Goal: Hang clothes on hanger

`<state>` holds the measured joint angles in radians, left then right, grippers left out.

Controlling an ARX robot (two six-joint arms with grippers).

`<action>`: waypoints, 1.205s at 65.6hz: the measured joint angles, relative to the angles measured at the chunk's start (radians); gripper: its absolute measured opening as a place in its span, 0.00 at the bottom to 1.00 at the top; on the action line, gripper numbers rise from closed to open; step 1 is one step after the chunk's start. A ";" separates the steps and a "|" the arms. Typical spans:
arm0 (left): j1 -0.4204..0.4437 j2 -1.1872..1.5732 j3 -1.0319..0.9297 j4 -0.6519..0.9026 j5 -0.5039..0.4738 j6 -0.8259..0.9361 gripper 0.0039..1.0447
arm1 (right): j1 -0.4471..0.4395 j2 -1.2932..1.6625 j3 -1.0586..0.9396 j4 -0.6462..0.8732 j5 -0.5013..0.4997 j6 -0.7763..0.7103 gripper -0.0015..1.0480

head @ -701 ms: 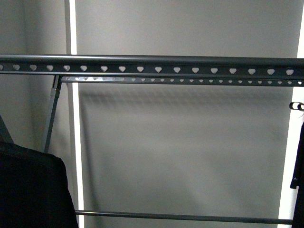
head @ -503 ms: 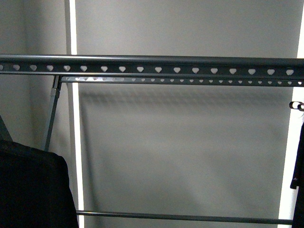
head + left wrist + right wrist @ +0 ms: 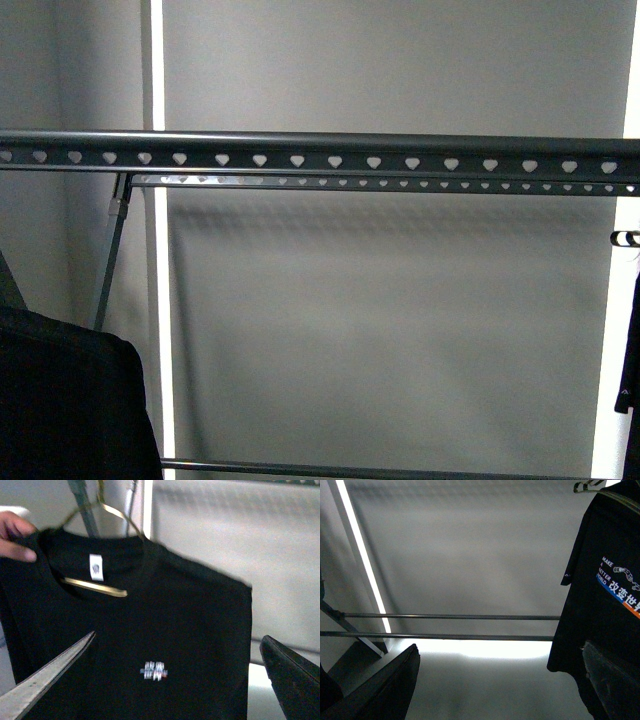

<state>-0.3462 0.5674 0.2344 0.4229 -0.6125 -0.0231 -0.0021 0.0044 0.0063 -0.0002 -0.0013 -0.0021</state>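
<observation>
Front: grey heart-punched metal rack rail [image 3: 320, 150]. Left wrist alone: black T-shirt [image 3: 150, 630] on gold wire hanger [image 3: 95, 586]. Right wrist alone: printed black T-shirt [image 3: 605, 605]. Left hand [image 3: 177, 637] and right hand [image 3: 500, 647] gape wide, empty.

A plain grey wall [image 3: 400, 320] fills the background in the front view, crossed by soft horizontal shadows. A narrow, bright vertical light strip [image 3: 160, 300] runs down its left side, and the right wrist view shows the same strip slanting. A glowing white band [image 3: 480, 650] lies along the foot of the wall there. In the left wrist view a thin brass-coloured wire hanger [image 3: 95, 586] appears, its hook blurred.
</observation>
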 joint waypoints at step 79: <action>0.071 1.300 1.325 -1.013 -0.484 -1.046 0.94 | 0.000 0.000 0.000 0.000 0.000 0.000 0.93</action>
<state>-0.2752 1.8675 1.5593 -0.5903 -1.0966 -1.0691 -0.0021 0.0044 0.0063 -0.0002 -0.0013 -0.0021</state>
